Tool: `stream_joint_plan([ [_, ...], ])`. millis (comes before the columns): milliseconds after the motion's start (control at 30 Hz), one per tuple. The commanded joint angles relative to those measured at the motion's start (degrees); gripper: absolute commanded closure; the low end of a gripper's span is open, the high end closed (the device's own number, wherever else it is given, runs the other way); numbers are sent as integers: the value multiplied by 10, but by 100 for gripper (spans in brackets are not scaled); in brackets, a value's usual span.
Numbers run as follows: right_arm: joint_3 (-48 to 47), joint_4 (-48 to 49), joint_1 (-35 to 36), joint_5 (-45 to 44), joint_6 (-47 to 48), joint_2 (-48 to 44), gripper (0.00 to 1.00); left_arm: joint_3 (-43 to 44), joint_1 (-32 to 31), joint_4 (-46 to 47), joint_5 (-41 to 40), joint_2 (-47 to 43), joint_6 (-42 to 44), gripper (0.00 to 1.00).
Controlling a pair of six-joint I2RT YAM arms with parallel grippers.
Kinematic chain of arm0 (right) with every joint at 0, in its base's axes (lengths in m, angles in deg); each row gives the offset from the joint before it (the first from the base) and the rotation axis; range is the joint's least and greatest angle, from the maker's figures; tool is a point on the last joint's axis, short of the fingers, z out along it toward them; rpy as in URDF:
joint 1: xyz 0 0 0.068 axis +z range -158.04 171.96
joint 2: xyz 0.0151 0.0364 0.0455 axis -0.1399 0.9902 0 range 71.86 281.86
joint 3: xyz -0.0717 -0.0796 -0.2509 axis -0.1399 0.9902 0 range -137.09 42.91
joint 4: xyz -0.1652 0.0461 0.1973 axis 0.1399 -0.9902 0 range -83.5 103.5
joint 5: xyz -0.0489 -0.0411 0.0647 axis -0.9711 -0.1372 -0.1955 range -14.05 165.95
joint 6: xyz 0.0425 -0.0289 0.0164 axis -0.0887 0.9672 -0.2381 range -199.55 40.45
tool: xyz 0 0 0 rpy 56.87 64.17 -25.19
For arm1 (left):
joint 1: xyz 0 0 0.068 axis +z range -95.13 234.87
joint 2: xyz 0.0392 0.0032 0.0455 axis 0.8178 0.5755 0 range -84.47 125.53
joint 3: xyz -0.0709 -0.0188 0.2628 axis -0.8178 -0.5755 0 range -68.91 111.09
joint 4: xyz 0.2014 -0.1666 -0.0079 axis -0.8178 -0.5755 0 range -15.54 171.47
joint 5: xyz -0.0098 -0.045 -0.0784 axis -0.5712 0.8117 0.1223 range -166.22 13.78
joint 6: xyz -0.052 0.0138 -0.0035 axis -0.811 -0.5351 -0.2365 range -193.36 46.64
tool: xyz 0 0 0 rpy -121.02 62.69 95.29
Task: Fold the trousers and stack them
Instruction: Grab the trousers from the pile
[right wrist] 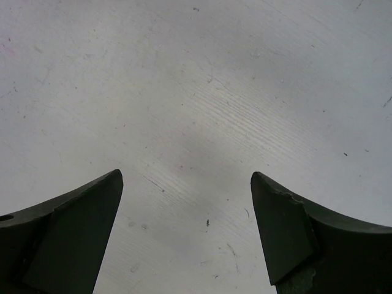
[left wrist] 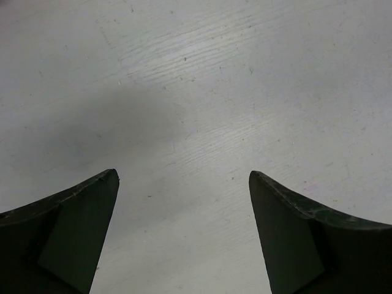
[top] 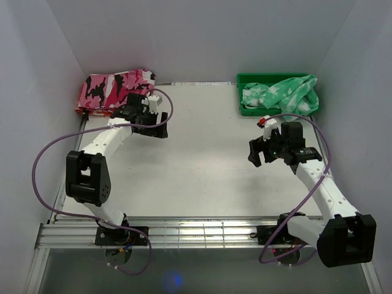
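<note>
aluminium rails [top: 196,233] along the near edge of the table [top: 208,165] carry both arm bases, left arm on the left, right arm on the right. a purple cable [top: 35,168] loops out beside each arm. left arm: it reaches toward the far left corner and ends near a folded camouflage cloth [top: 113,89], pink, black and white, which lies against the back wall. left gripper [left wrist: 184,177]: jaws spread wide, nothing between them; in the left wrist view both dark fingers [left wrist: 73,233] frame bare, lightly scratched table surface. right arm: it angles toward the far right, and its wrist is stopped short of a green tray [top: 245,112], near it but apart. right gripper [right wrist: 187,177]: jaws likewise wide apart and holding nothing; the right wrist view shows only bare table between the two fingertips. trousers [top: 278,93]: bright green with white blotches, unfolded and bunched in a loose heap inside the tray at the far right corner, with part of the cloth draped over the tray's right rim. neither gripper touches the trousers. table centre, between the two arms: bare grey surface. neither set of fingertips touches the table.
</note>
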Motion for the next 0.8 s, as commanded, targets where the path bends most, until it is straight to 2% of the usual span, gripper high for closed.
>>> stream_joint_plan([
  [0, -36, 28, -3, -8, -15, 8, 10, 55, -3, -22, 11, -4, -8, 2],
  [200, -170, 54, -15, -82, -8, 115, 10, 173, 11, -75, 32, 44, -2, 2],
  [367, -356, 64, -30, -112, 43, 260, 10, 248, 26, -111, 78, 62, 6, 2],
  [533, -578, 0, -61, -86, 116, 427, 10, 257, 49, -122, 109, 61, 10, 2],
  [567, -660, -36, -64, -80, 129, 487, 10, 255, 55, -125, 110, 61, 9, 2],
  [667, -810, -96, -69, -83, 188, 604, 10, 254, 74, -126, 124, 62, 7, 2],
  [767, -854, -117, -70, -87, 245, 671, 10, 247, 93, -126, 133, 61, 5, 2],
])
